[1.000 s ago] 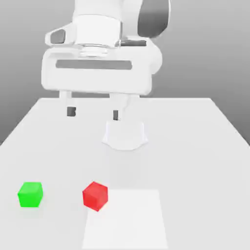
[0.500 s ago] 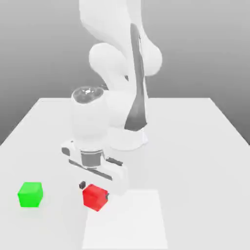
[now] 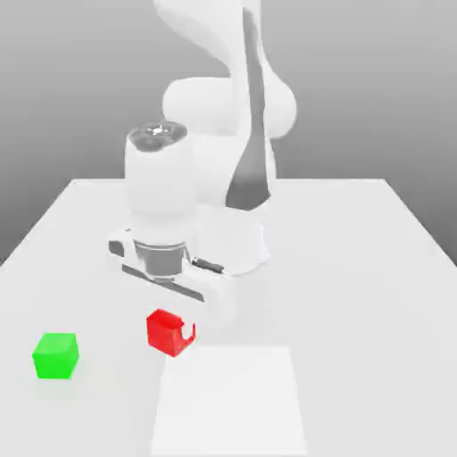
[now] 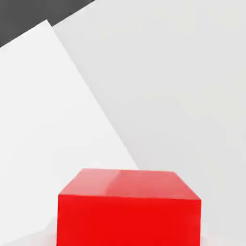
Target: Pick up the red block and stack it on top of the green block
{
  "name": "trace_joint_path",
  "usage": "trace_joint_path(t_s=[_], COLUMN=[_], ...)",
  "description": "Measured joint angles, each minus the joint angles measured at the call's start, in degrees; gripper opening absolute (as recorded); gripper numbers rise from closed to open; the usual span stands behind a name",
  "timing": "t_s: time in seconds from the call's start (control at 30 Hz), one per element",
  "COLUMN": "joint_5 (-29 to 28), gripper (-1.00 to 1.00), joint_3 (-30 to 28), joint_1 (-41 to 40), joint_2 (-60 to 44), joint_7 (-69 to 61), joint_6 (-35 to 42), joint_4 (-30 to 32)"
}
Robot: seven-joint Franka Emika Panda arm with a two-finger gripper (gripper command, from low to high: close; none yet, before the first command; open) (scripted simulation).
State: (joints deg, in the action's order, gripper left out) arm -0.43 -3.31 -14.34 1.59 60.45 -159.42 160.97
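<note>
Gripper [image 3: 170,332] pinches the red block [image 3: 165,331] (green block [image 3: 55,355] well apart).

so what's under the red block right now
Bare white table with a faint shadow; the red block hangs just above it in the shut claw. Its underside is hidden.

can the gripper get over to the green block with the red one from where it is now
Probably yes. The gripper is shut on the red block, and the green block sits apart toward the exterior view's left with its top uncovered and only bare table between them.
</note>
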Motion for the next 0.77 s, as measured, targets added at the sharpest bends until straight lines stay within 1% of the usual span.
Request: trace_joint_path(t_s=[0.33, 0.47, 0.5, 0.63, 0.67, 0.77], joint_5=[0.12, 0.39, 0.93, 4.83, 5.98, 5.97], gripper=[-1.0, -1.0, -1.0, -1.0, 1.0, 1.0], joint_3=[-6.28, -10.04, -9.97, -7.86, -7.21, -7.21], joint_1=[-8.86, -10.99, -12.37, -13.0, -13.36, -13.36], joint_2=[-0.97, -1.48, -2.58, -9.97, -11.89, -11.89], joint_7=[-14.36, -20.26, -21.37, -24.84, -25.7, -25.7], joint_6=[5.8, 7.98, 7.3, 0.78, -0.98, -0.98], joint_4=[-6.72, -9.43, -9.82, -10.5, -10.61, -10.61])
